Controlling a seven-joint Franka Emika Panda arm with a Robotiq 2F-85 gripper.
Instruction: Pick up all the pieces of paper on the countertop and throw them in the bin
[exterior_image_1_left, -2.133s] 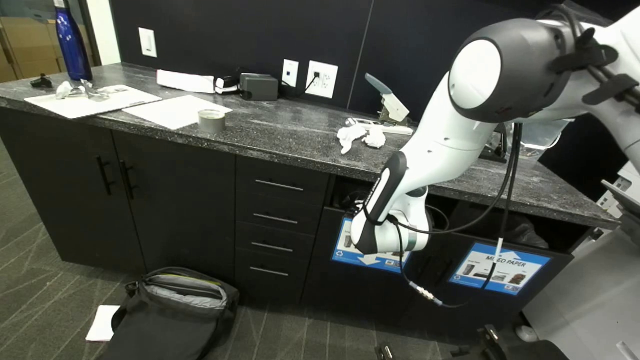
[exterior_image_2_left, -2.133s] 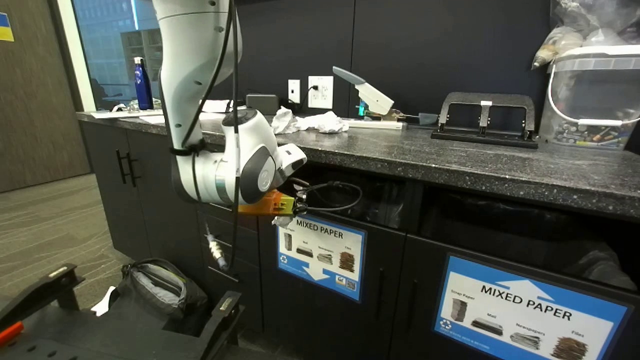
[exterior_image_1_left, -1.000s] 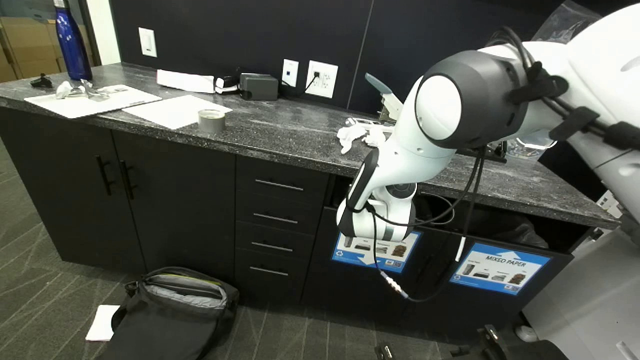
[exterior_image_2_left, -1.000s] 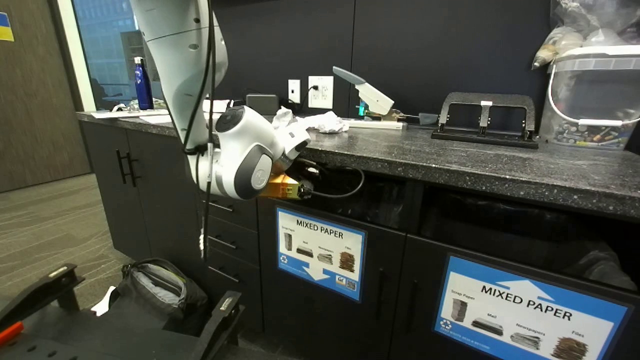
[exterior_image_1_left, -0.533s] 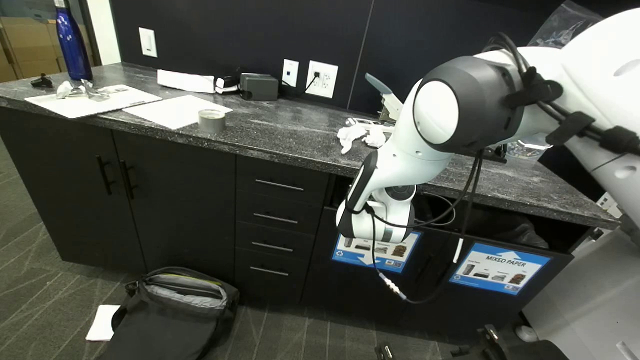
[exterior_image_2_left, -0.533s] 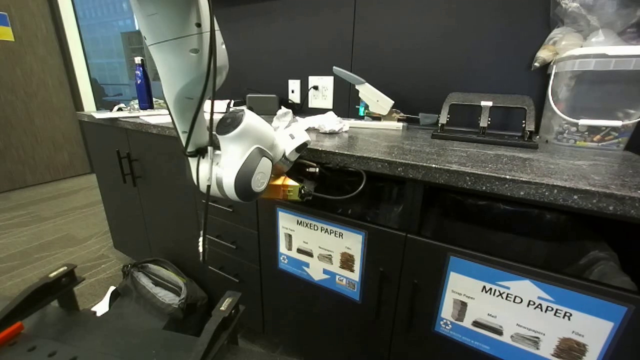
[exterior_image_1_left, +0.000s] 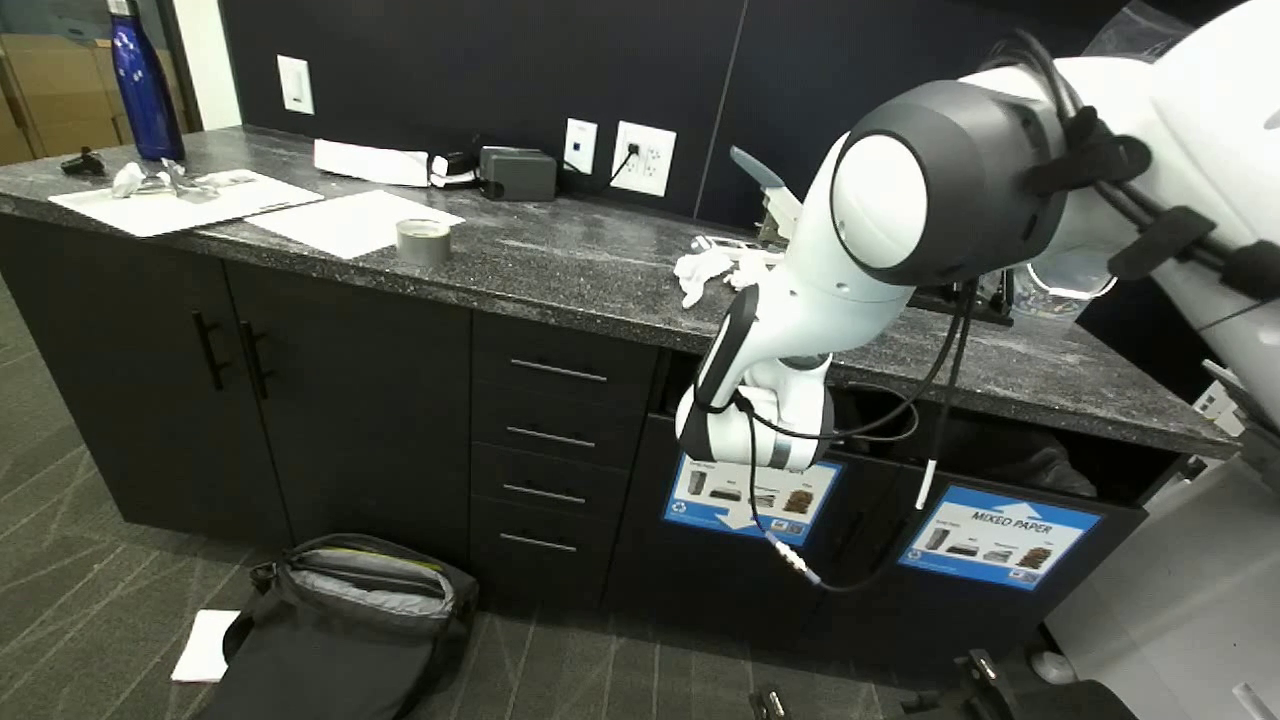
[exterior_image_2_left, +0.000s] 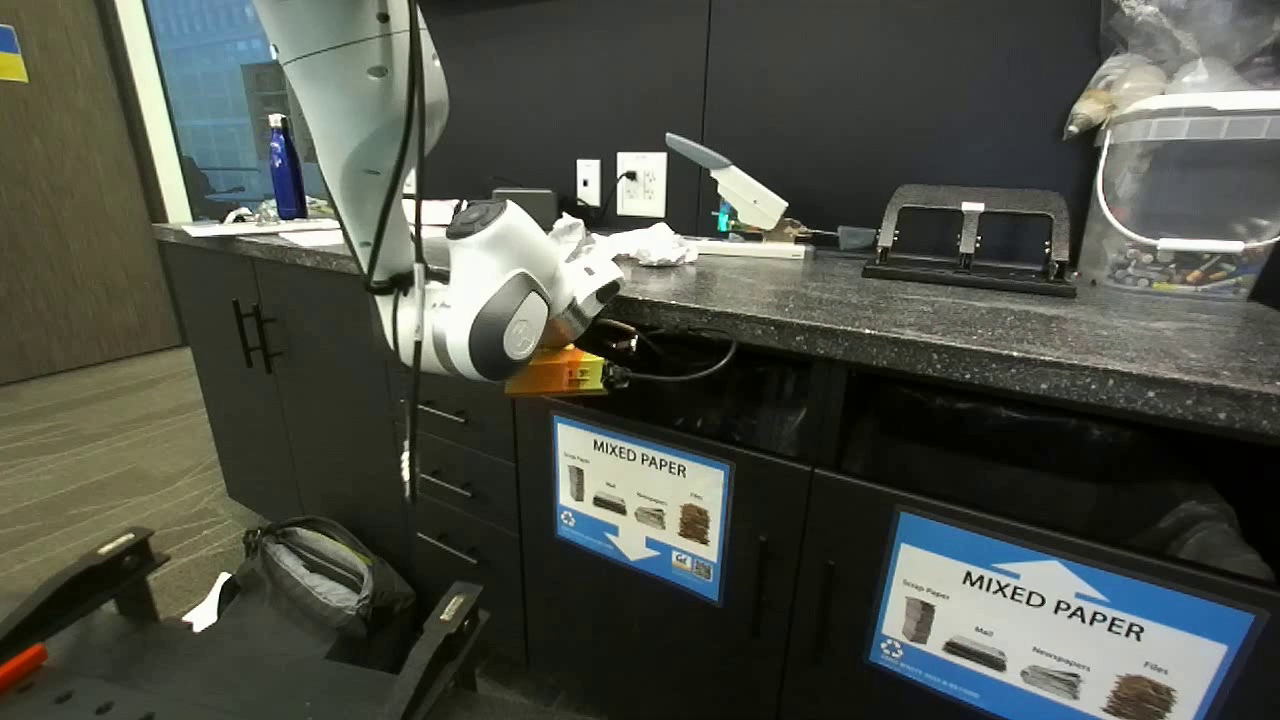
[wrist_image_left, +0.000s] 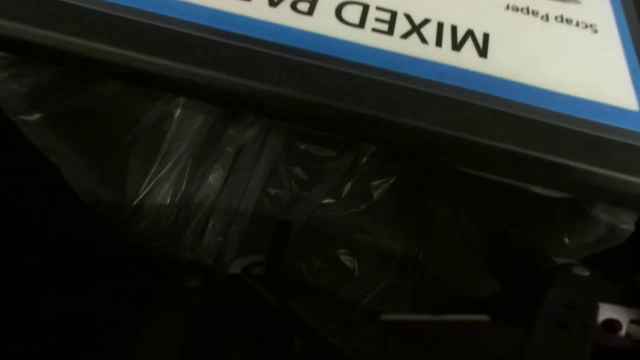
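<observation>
The bin (exterior_image_2_left: 640, 410) is a black cabinet front with a MIXED PAPER label and a dark slot under the countertop (exterior_image_1_left: 580, 260). My gripper (exterior_image_2_left: 615, 376) reaches into that slot, its orange mount just outside. In the dim wrist view the gripper (wrist_image_left: 395, 250) looks spread wide, with no paper visible between its dark fingers; clear bag liner (wrist_image_left: 220, 185) shows beyond. Crumpled pieces of paper lie above on the countertop: a wad (exterior_image_1_left: 700, 272) and another wad (exterior_image_2_left: 660, 244) near the stapler. More crumpled paper (exterior_image_1_left: 130, 180) rests on a flat sheet at the far end.
A stapler (exterior_image_2_left: 740, 195), a hole punch (exterior_image_2_left: 968, 240) and a clear bucket (exterior_image_2_left: 1180, 200) stand along the counter. A tape roll (exterior_image_1_left: 423, 242) and blue bottle (exterior_image_1_left: 145, 85) are farther along. The counter's edge (exterior_image_2_left: 800, 325) overhangs just above my gripper. A bag (exterior_image_1_left: 350, 620) lies on the floor.
Over two seconds my gripper has risen and moved into the bin slot. The paper wad that hung at its fingers no longer shows. Lately the wrist has shifted slightly upward.
</observation>
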